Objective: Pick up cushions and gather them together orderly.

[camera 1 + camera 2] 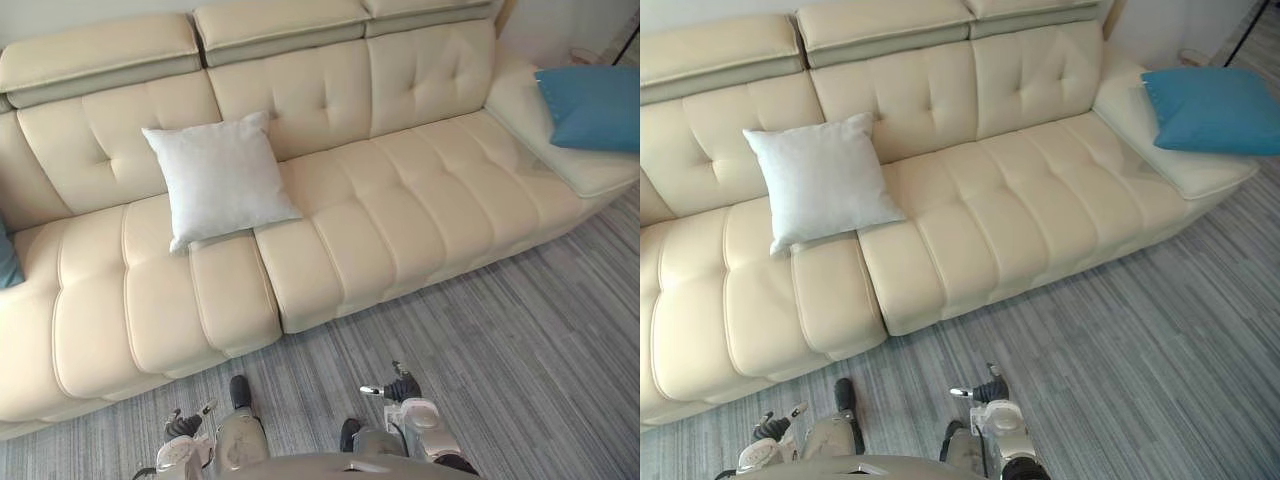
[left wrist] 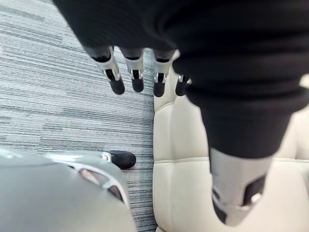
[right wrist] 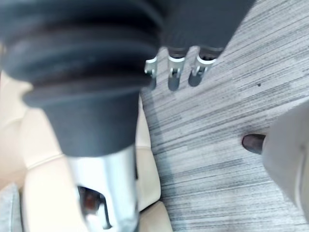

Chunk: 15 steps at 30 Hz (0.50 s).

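Note:
A pale grey square cushion [image 1: 220, 178] leans against the backrest of the cream sofa [image 1: 400, 200], left of its middle. A blue cushion [image 1: 595, 105] lies on the sofa's right end. The edge of another bluish cushion [image 1: 6, 262] shows at the far left. My left hand [image 2: 136, 72] hangs low by the sofa's front over the carpet, fingers straight, holding nothing. My right hand [image 3: 175, 72] hangs the same way, open and empty. In the left eye view both hands sit at the bottom, left hand [image 1: 185, 425] and right hand [image 1: 400, 388], well short of every cushion.
Grey striped carpet [image 1: 520, 360] spreads in front of the sofa and to the right. The sofa's front edge [image 2: 178, 145] stands close beside my left hand. A pale wall runs behind the sofa.

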Motion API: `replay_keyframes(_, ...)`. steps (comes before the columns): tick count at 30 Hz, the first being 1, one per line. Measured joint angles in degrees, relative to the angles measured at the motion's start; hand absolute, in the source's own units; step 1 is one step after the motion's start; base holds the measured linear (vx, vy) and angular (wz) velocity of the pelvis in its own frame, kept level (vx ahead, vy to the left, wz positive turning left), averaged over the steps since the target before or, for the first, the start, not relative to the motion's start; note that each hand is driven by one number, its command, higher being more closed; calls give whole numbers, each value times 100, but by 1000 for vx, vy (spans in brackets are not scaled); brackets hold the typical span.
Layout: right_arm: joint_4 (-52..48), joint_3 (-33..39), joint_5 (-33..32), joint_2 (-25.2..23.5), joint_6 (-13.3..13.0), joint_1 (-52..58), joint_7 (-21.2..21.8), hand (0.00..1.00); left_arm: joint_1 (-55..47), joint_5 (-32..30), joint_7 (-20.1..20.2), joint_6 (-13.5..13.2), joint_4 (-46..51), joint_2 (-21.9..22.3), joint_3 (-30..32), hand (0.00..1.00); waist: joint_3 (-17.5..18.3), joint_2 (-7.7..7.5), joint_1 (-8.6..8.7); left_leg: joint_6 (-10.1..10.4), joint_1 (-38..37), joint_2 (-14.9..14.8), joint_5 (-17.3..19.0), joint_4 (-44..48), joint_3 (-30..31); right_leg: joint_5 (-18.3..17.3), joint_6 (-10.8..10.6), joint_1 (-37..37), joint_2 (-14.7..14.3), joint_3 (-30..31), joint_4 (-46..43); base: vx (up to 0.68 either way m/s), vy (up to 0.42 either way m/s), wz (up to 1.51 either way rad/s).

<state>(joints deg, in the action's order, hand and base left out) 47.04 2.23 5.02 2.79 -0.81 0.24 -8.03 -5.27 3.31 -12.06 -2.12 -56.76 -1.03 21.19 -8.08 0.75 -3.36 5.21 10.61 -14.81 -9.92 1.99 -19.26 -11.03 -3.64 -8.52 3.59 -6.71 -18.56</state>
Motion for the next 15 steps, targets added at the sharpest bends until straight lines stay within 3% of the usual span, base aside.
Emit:
replay_keyframes(3, -46, 30, 138, -9, 3, 153, -4, 0, -29, -6, -2, 5, 5, 11, 17, 0, -8, -42, 33, 318, -51, 84, 286, -115, -189, 123, 92, -191, 118, 177, 13, -114, 34, -25)
replay_keyframes(5, -100, 63, 212, 9, 6, 251, -2, 0, -73, -16, 6, 51, -6, 78, 170, 0, -35, -88, 4, 139, -114, 268, 439, 581, 32, 207, 103, -269, 222, 421, -9, -42, 104, -74)
replay_keyframes(6, -130, 88, 212, -9, 7, 325, -2, 0, -108, -17, 12, 71, -1, 115, 269, 0, -41, -93, 47, 99, -125, 335, 730, 795, 72, 249, 65, -270, 229, 620, 6, -7, 83, -79)
replay_keyframes(7, -129, 94, 212, -12, 7, 365, -1, 0, -117, -17, 11, 80, 0, 139, 326, 0, -40, -90, 45, 113, -126, 344, 870, 942, 61, 280, 34, -267, 231, 708, 28, -29, 150, -101)
replay_keyframes(9, -156, 102, 209, -25, 61, 452, 4, 0, -129, -18, 27, 84, 62, 281, 548, 0, -30, -73, 25, 142, -56, 440, 1519, 1555, 239, 399, -33, -267, 162, 1167, 218, -51, 203, -118)
replay_keyframes(10, -197, 116, 211, -29, 83, 461, 0, 0, -131, -19, 29, 84, 65, 296, 594, 0, -4, -37, 33, 159, -52, 454, 1633, 1630, 247, 429, 6, -270, 148, 1255, 303, -33, 211, -115)
replay_keyframes(11, -368, 134, 209, -50, 106, 563, 2, 0, -149, -17, 34, 84, 91, 281, 620, 0, 89, -68, 73, 167, -41, 536, 1807, 1617, 298, 550, 88, -260, 148, 1425, 613, -2, 218, -96)
replay_keyframes(13, -380, 241, 208, -247, 114, 624, 9, 0, -152, -15, 44, 85, 140, 193, 620, 0, 201, -212, 165, 160, -88, 690, 1813, 1366, 303, 718, 168, -256, 187, 1607, 1001, 38, 203, -73)
replay_keyframes(15, -371, 265, 203, -419, 138, 651, 6, 0, -118, -15, 73, 84, 208, 140, 614, 0, 276, -394, 204, 155, -172, 752, 1814, 1277, 123, 1104, 86, -264, 203, 1834, 1189, 65, 64, -43)
